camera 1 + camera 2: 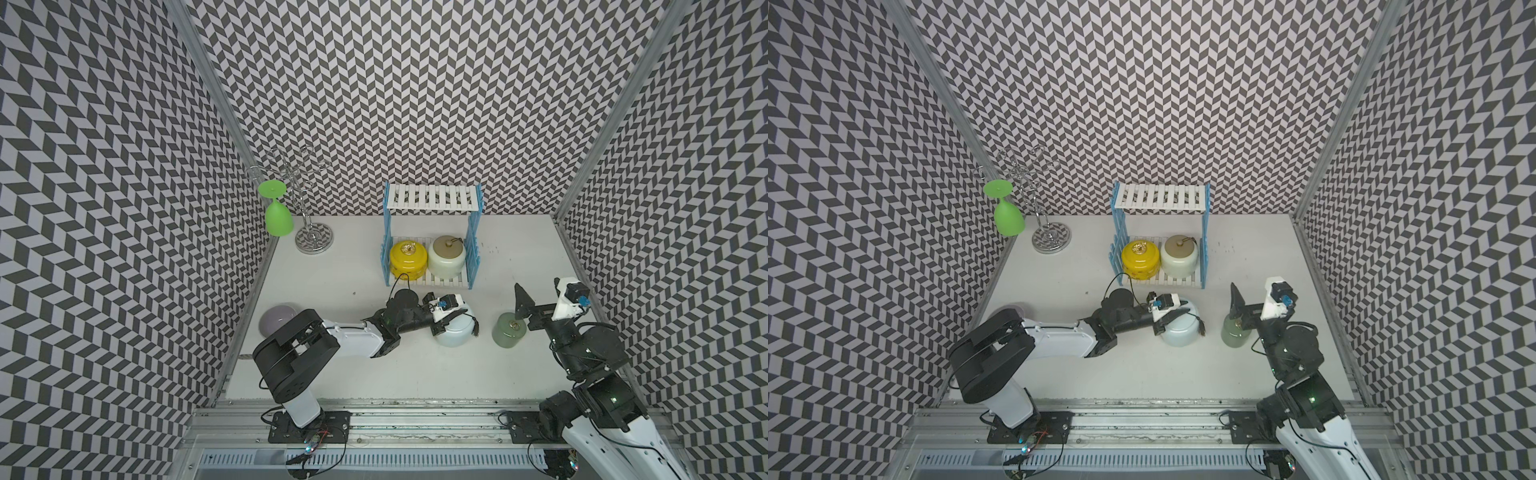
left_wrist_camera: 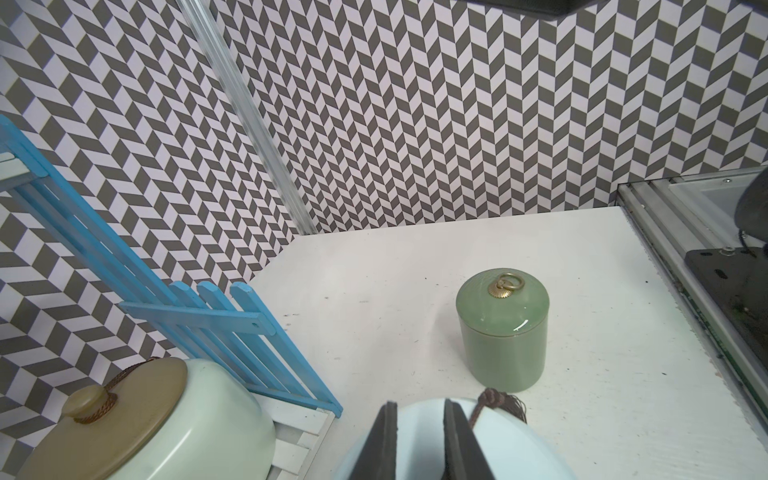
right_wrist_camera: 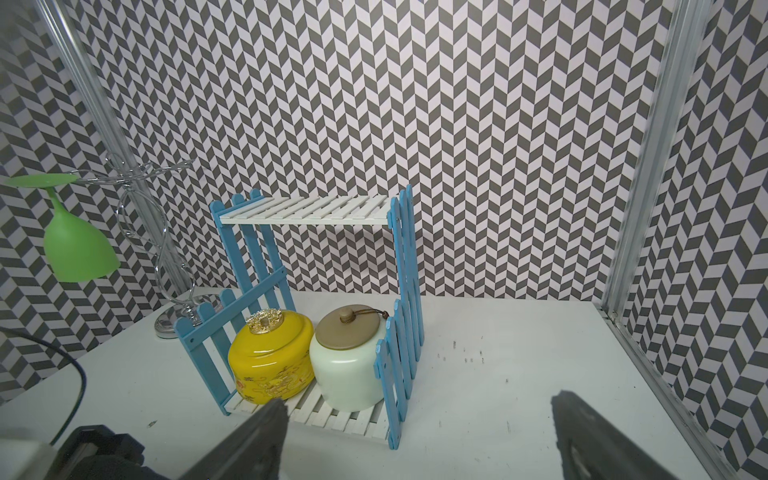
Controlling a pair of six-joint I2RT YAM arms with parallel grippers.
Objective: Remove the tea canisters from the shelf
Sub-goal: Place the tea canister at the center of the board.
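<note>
- A white tabletop (image 1: 374, 374) sits boxed in by grey-and-white chevron-patterned walls (image 1: 415, 83).
- Nearest, a squat pale-blue ceramic canister (image 1: 455, 336) with a black tassel hangs just above the table. The left arm (image 1: 353, 336) stretches low across to it, and the left gripper (image 2: 420, 440) is clamped narrow on its lid top.
- Beside it stands a small sage-green lidded canister (image 1: 508, 330) with a brass ring, upright. The right arm (image 1: 582, 353) is raised, and the right gripper (image 3: 417, 403) is spread wide and empty, just beside this canister.
- Farther back, a glossy yellow canister (image 1: 408, 257) and a cream canister (image 1: 446, 259) with a tan lid sit side by side on the lower tier of the white-slatted, blue-fenced shelf (image 1: 432, 195).
- Farthest, a lime-green goblet (image 1: 277, 218) hangs upside down from a chrome wire stand (image 1: 313, 239).
</note>
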